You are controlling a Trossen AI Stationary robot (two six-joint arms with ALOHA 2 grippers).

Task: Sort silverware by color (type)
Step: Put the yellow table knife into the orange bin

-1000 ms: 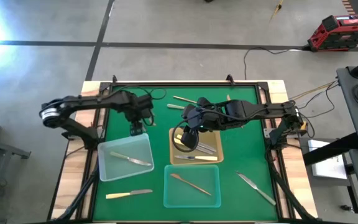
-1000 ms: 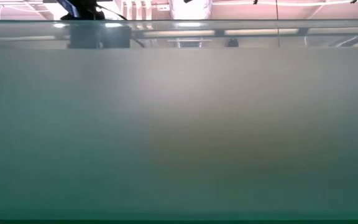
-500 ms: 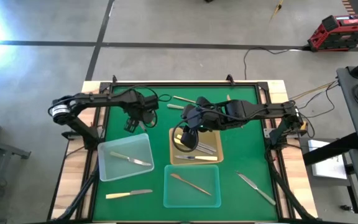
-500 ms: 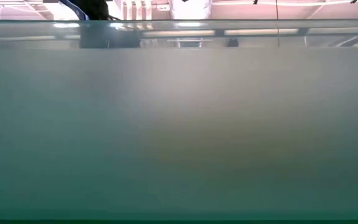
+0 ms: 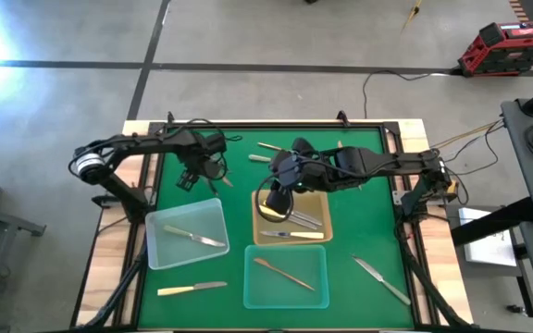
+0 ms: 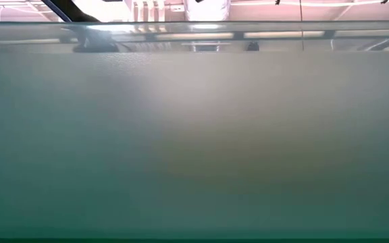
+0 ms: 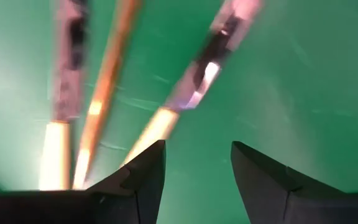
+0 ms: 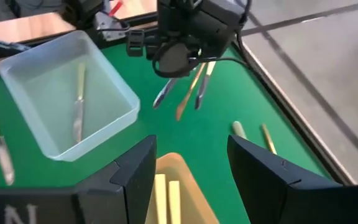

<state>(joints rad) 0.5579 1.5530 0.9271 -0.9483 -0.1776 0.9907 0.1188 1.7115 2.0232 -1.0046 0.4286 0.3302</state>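
Green mat (image 5: 359, 222): silverware lying scattered, some in trays
Left gripper (image 5: 186, 179): hovering upper left, fingers parted (holding nothing)
Right gripper (image 5: 274, 205): hanging open over the tan tray (image 5: 320, 235), centre frame

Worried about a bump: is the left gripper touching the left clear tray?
Apart. The high view shows green mat between the left gripper and the left clear tray's far rim.
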